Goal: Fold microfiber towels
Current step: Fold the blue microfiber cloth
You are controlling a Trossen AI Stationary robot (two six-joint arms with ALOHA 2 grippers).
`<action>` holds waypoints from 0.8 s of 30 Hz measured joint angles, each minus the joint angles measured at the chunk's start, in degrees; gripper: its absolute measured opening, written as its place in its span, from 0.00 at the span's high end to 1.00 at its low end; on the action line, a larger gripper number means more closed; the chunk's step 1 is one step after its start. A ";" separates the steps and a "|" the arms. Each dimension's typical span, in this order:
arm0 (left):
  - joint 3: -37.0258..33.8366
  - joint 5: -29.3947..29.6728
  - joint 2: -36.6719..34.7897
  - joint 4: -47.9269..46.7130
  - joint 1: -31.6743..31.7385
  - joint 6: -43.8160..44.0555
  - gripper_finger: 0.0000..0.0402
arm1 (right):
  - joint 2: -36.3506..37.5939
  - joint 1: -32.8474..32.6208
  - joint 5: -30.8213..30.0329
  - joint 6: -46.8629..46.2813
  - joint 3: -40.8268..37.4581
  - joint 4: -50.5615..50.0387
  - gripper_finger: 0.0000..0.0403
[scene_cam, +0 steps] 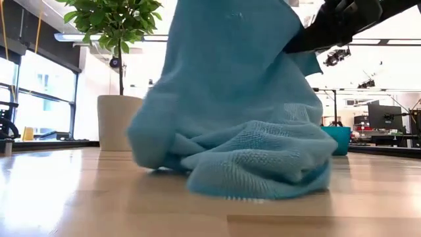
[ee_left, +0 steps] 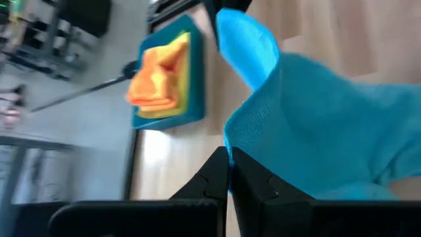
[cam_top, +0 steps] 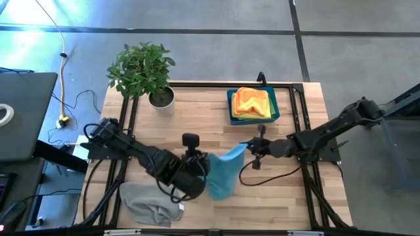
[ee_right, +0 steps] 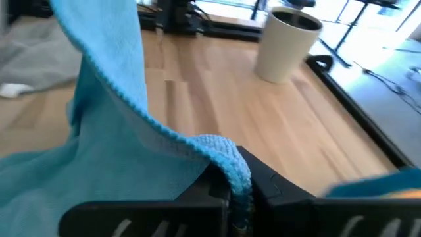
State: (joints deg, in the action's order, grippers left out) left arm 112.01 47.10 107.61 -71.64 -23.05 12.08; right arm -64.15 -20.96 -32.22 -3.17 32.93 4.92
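Orange towel in blue bin

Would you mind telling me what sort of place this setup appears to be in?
Probably a robotics lab or workshop: a wooden table inside a black frame, on a grey concrete floor, with equipment stands behind and cables trailing nearby.

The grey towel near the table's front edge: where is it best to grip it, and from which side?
Probably a corner of the grey towel, approached from above. It lies crumpled and flat on the table, so only a top-down pinch at an outer edge looks practical.
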 joint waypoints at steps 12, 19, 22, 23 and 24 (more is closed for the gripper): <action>0.00 -3.09 -0.01 0.12 9.72 -8.87 0.99 | 6.42 7.09 -3.50 -1.66 11.05 -28.87 1.00; -0.15 -12.79 -1.86 5.05 15.96 -18.18 1.00 | 6.42 10.97 -5.40 -8.37 21.02 -50.69 1.00; 0.00 -12.77 -2.97 5.70 18.14 -22.97 1.00 | 6.42 11.70 -7.66 -8.49 23.72 -54.68 1.00; -0.07 -13.04 -3.28 5.63 18.76 -23.89 1.00 | 6.42 11.93 -7.84 -7.88 24.55 -55.05 1.00; -0.05 -13.32 -3.52 6.38 19.36 -24.78 1.00 | 6.41 12.11 -7.81 -6.73 25.26 -55.18 1.00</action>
State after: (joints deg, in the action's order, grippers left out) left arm 111.95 33.78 104.09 -65.25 -3.69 -12.70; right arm -57.74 -8.85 -40.03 -9.90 58.18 -50.26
